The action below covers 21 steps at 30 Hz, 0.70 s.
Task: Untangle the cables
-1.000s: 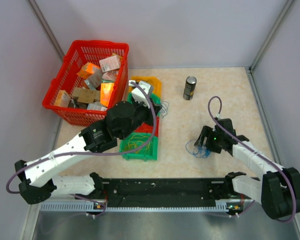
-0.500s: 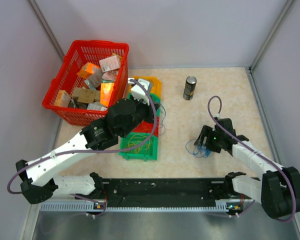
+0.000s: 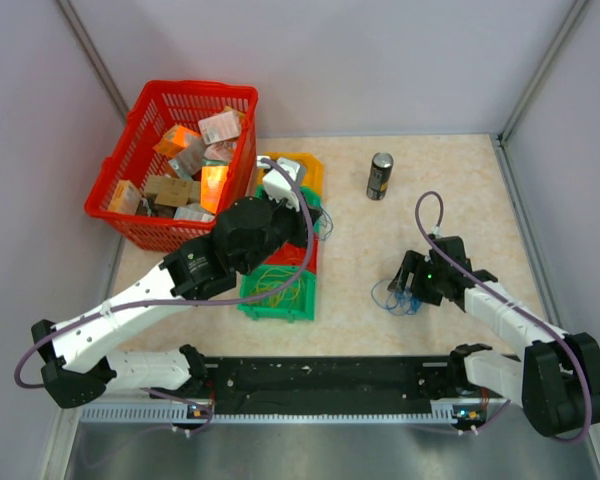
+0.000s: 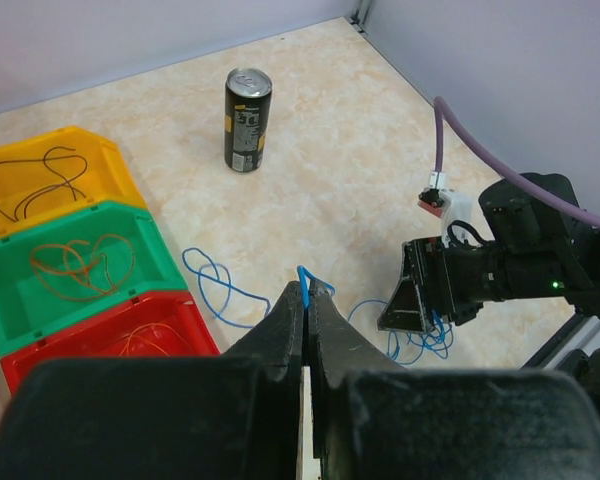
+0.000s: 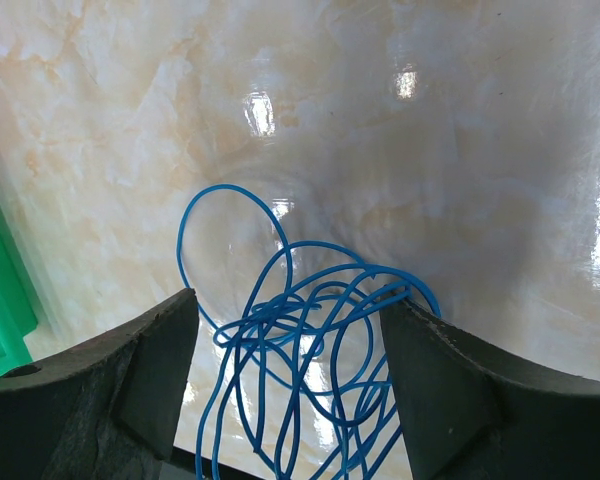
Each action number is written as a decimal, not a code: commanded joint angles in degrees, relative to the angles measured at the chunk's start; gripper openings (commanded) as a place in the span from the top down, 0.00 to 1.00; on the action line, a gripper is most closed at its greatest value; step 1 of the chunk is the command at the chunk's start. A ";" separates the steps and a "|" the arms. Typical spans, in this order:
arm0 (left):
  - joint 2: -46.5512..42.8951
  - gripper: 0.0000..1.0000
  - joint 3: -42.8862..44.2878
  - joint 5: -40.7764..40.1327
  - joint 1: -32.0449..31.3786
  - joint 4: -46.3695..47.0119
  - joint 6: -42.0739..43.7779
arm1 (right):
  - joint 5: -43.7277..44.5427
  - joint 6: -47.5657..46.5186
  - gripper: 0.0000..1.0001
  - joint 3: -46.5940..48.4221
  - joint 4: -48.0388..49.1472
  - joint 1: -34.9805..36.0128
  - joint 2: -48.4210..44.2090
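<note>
My left gripper (image 4: 307,290) is shut on a thin blue cable (image 4: 305,277), held above the table beside the bins; in the top view it (image 3: 318,218) sits right of the bin row. A loose blue loop (image 4: 214,288) hangs in the air below it. My right gripper (image 5: 290,340) is open, its fingers (image 5: 130,385) astride a tangle of blue cables (image 5: 315,350) on the table, also seen from above (image 3: 392,298). Orange cables lie in the green bin (image 4: 78,262) and the red bin (image 4: 145,335); dark ones lie in the yellow bin (image 4: 40,185).
A red basket (image 3: 140,130) full of cartons stands at the back left. A dark can (image 3: 380,176) stands upright at the back centre, also in the left wrist view (image 4: 247,120). A near green bin (image 3: 255,305) holds yellow cables. Walls close both sides.
My left arm has hardly moved, with the blue cable in its jaws. The right arm and its blue tangle have not moved.
</note>
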 commanded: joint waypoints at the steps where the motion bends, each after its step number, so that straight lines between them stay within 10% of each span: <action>1: -0.48 1.00 0.86 2.14 0.21 3.18 0.30 | 1.42 -0.90 0.27 0.70 0.44 0.50 0.39; 16: -5.74 1.00 -2.91 -9.27 0.47 4.67 5.30 | 25.93 -5.37 0.12 17.73 -12.22 0.50 -7.52; 21: -11.54 1.00 -6.78 -12.44 0.47 8.19 7.68 | 12.09 -7.23 0.12 19.95 -3.98 1.99 -6.04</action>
